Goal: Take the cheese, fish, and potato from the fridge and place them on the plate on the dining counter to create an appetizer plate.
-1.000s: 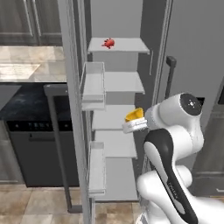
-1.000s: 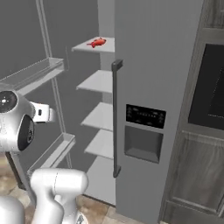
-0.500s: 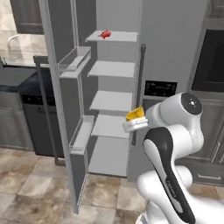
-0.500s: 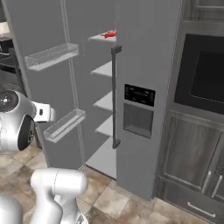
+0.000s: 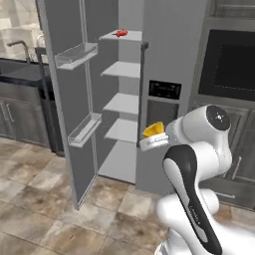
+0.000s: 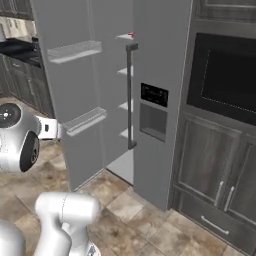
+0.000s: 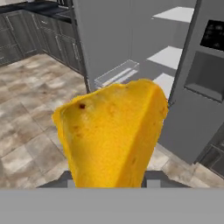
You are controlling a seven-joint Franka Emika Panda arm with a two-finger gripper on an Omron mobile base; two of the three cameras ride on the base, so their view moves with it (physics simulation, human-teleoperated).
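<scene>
A white robot arm's tool [image 5: 151,135] was clamped on the cheese [image 5: 153,129], a yellow-orange wedge held in the air in front of the open fridge [image 5: 164,74], above the tiled floor [image 5: 45,199]. In the hand view the wedge loomed large between the fingers. The red fish [image 5: 119,33] lay on the fridge's top shelf [image 5: 122,37], well above the held cheese.

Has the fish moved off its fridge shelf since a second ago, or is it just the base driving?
No. The fish lies on the top shelf of the fridge as before; the whole picture shifted, so the camera moved, not the fish.
</scene>
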